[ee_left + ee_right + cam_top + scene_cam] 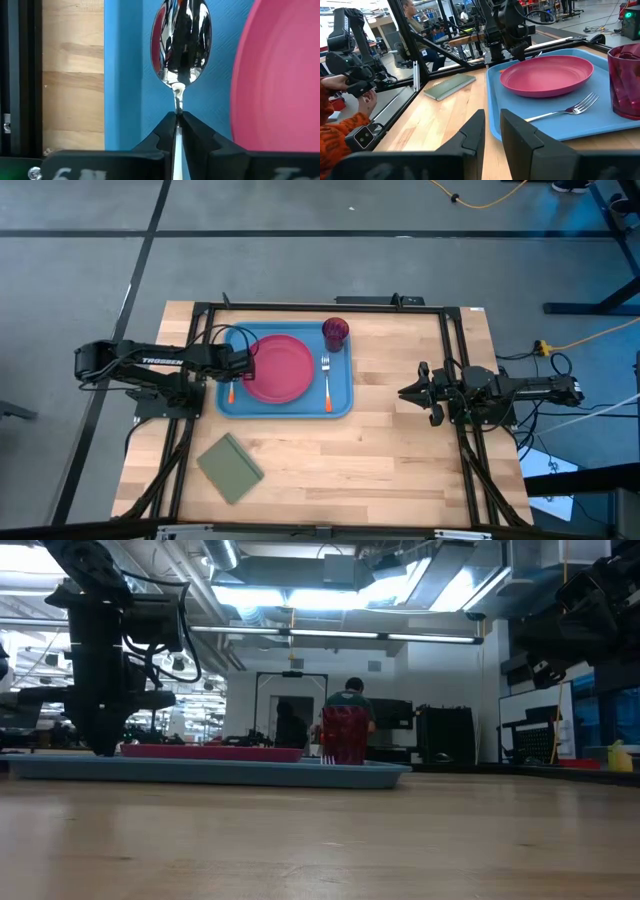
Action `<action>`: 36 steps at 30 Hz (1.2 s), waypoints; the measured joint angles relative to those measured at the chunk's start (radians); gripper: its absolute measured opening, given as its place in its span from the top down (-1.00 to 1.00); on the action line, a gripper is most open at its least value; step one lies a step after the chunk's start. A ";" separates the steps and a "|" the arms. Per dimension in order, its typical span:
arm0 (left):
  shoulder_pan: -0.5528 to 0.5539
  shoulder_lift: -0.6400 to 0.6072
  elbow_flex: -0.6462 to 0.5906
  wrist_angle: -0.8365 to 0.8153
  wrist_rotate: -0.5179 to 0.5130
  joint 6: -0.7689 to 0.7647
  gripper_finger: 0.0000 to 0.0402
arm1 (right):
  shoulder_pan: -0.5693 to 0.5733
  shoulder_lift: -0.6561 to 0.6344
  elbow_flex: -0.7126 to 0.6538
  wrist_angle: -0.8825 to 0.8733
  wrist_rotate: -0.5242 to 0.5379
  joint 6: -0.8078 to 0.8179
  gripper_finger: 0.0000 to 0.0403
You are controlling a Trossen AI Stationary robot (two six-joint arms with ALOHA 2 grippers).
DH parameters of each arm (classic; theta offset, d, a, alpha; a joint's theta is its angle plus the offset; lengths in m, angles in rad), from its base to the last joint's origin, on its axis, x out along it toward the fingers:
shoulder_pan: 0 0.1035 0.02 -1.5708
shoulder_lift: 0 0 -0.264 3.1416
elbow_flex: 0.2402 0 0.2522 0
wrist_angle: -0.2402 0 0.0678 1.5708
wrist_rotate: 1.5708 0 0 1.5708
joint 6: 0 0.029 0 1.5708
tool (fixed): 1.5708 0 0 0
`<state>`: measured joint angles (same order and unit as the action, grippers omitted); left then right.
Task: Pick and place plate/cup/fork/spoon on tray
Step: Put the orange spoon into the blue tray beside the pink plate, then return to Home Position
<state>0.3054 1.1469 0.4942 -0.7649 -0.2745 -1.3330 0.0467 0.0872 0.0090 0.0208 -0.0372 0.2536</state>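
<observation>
The light-blue tray (pixel 340 405) lies at the table's middle. On it are the pink-red plate (pixel 280 368), the dark red cup (pixel 335 332) at its far right corner, and the fork (pixel 326 380) right of the plate. My left gripper (pixel 243 366) stands over the tray's left strip beside the plate, shut on the spoon (pixel 181 42). The spoon's orange handle (pixel 231 392) sticks out toward the near edge. My right gripper (pixel 408 392) waits nearly shut at the table's right, holding nothing. My left gripper pinches the spoon's thin neck (pixel 178 102), just behind the silver bowl, between its two fingertips (pixel 165 131). The fingers come steeply from above. The bowl lies out past the fingertips over the tray floor, left of the plate. I cannot tell whether the spoon rests on the tray.
An olive-green pad (pixel 230 468) lies on the wood near the front left. Black frame rails (pixel 452 350) run along the table's sides. Bare wood lies between the tray and my right gripper. A person (pixel 340 125) is beyond the table's edge.
</observation>
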 joint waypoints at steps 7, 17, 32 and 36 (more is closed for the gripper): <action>0.000 0.000 0.000 0.007 -0.001 0.000 0.76 | 0.000 0.000 0.000 0.000 0.000 0.000 0.68; 0.000 -0.001 0.000 0.011 -0.012 -0.002 0.61 | 0.000 0.000 0.000 0.000 0.000 0.000 0.68; 0.000 -0.139 0.025 -0.061 -0.045 0.017 0.72 | 0.000 0.000 0.000 0.000 0.000 0.000 0.68; 0.000 -0.185 0.063 -0.087 -0.061 0.046 0.74 | 0.000 0.000 0.000 0.000 0.000 0.000 0.68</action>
<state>0.3049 0.9616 0.5571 -0.8514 -0.3359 -1.2871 0.0471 0.0873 0.0090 0.0208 -0.0372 0.2536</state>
